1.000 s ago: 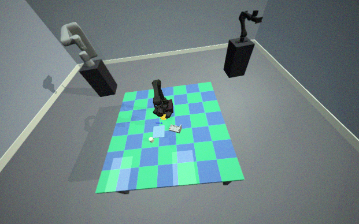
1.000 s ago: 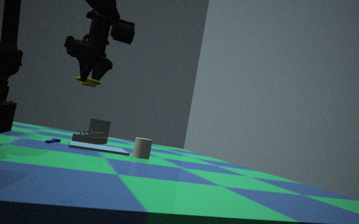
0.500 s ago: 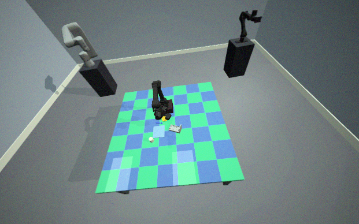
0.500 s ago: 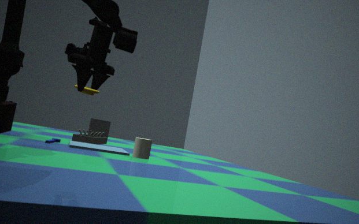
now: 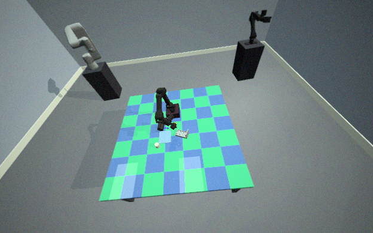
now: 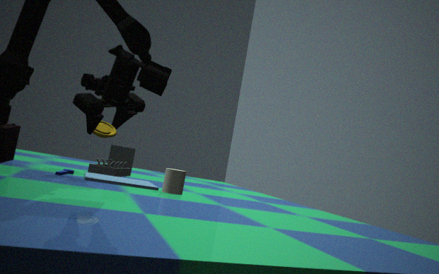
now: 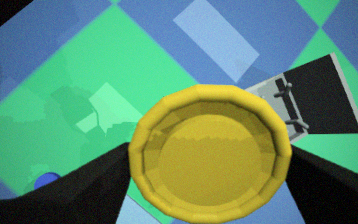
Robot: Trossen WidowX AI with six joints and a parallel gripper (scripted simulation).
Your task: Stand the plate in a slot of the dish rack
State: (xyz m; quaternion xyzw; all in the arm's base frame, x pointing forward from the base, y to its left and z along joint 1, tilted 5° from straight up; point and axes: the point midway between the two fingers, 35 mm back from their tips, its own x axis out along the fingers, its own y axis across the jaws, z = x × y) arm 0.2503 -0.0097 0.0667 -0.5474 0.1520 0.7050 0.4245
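Observation:
My gripper is shut on the yellow plate, with one finger on either side of its rim. The plate is held well above the table, tilted in the exterior view, its hollow face toward the wrist camera. The grey dish rack stands on the table below, with short pegs and a tall panel at one end. In the wrist view the rack is to the right of the plate, which hides part of it.
A light blue flat board lies beside the rack. A whitish cylinder stands by the board's far end from the arm. A small blue object lies near the board, on the arm's side.

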